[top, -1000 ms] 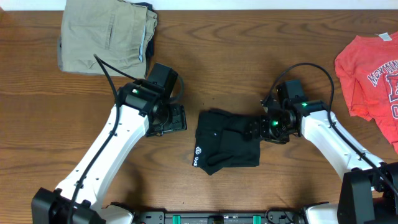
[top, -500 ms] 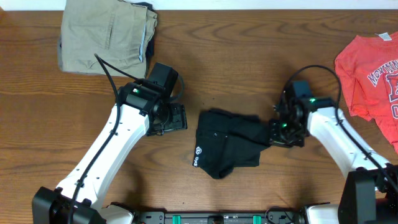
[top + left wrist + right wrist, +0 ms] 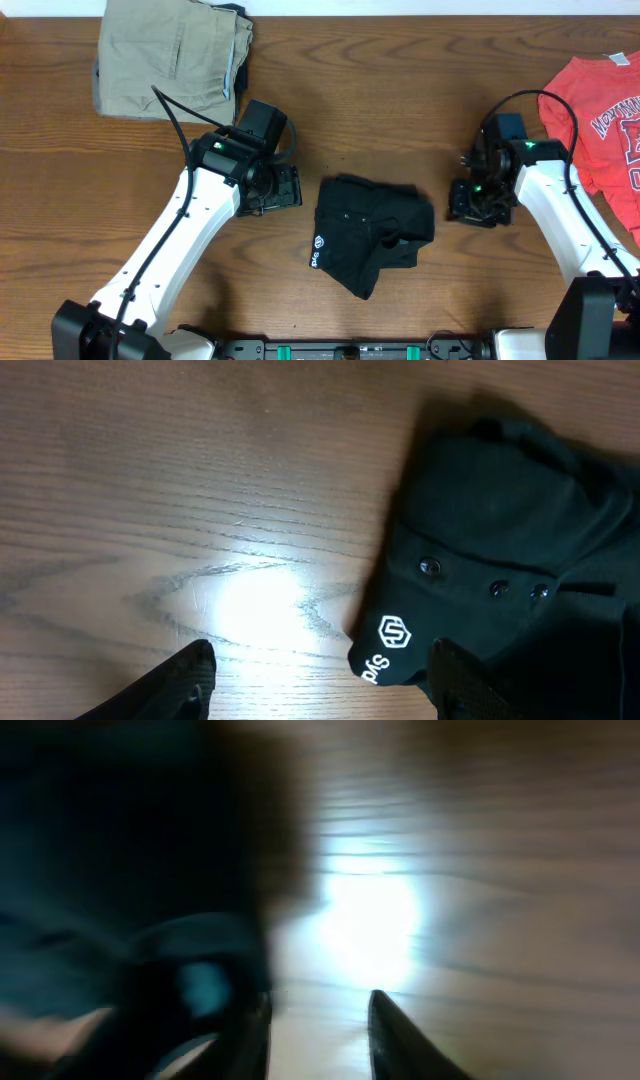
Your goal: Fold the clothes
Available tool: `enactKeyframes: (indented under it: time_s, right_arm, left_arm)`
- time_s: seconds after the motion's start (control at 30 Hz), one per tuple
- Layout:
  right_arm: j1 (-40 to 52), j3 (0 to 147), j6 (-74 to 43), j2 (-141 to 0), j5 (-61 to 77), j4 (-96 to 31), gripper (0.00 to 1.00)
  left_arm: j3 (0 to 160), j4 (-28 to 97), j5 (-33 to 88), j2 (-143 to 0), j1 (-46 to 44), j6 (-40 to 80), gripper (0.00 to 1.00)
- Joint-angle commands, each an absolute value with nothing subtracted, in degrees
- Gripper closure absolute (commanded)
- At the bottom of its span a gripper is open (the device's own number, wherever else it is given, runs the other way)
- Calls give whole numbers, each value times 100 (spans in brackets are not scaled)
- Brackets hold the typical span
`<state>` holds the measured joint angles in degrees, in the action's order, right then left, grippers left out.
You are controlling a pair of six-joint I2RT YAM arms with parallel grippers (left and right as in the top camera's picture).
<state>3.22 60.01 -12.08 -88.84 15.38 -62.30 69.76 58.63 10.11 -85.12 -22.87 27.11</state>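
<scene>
The clothes (image 3: 370, 235), a black shirt with small white logo marks, lie bunched in the middle of the wooden table. My left gripper (image 3: 290, 188) is just left of them, open and holding nothing. In the left wrist view the clothes (image 3: 500, 530) fill the right side. The logo corner lies near the gap of the left gripper (image 3: 320, 682), and the right finger is over the fabric. My right gripper (image 3: 462, 203) is a short way right of the clothes and apart from them. The right wrist view is blurred. There the right gripper (image 3: 320, 1035) is open over bare wood, with the clothes (image 3: 130, 850) dark at the left.
Folded tan trousers (image 3: 170, 60) lie at the back left, behind the left arm. A red T-shirt (image 3: 600, 110) with white lettering lies at the right edge, beside the right arm. Bare wood lies between the clothes and the near edge.
My right gripper was on the shirt's right side, dragged that fabric rightward, then let go and moved off to the right. The left arm stayed put.
</scene>
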Motion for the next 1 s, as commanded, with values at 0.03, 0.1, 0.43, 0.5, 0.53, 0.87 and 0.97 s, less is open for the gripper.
enactKeyframes:
  time_s: [0.03,0.1,0.43,0.5,0.53,0.87,0.97]
  right_arm:
    - [414,6071,-224,-8805,3618,-6195,22]
    - [537,6071,-215,-8805,3594,-6243,13]
    - [1422,6053,-626,-8807,3258,-6272,8]
    - [1627,6029,-1083,-8807,2766,-6202,7]
    - [1702,6014,-1219,-8807,2585,-6191,7]
    - [2263,5826,-1553,-8807,2379,-6243,5]
    - [2349,5826,-1627,-8807,2373,-6305,5]
  left_arm:
    - [6943,5861,934,-8562,-2268,2661,30]
    - [6943,5863,934,-8562,-2268,2661,30]
    - [6943,5800,934,-8562,-2268,2661,30]
    - [6943,5800,934,-8562,-2268,2661,30]
    - [6943,5800,934,-8562,-2268,2661,30]
    - [6943,5800,934,-8562,-2268,2661,31]
    - [6943,5802,934,-8562,-2268,2661,30]
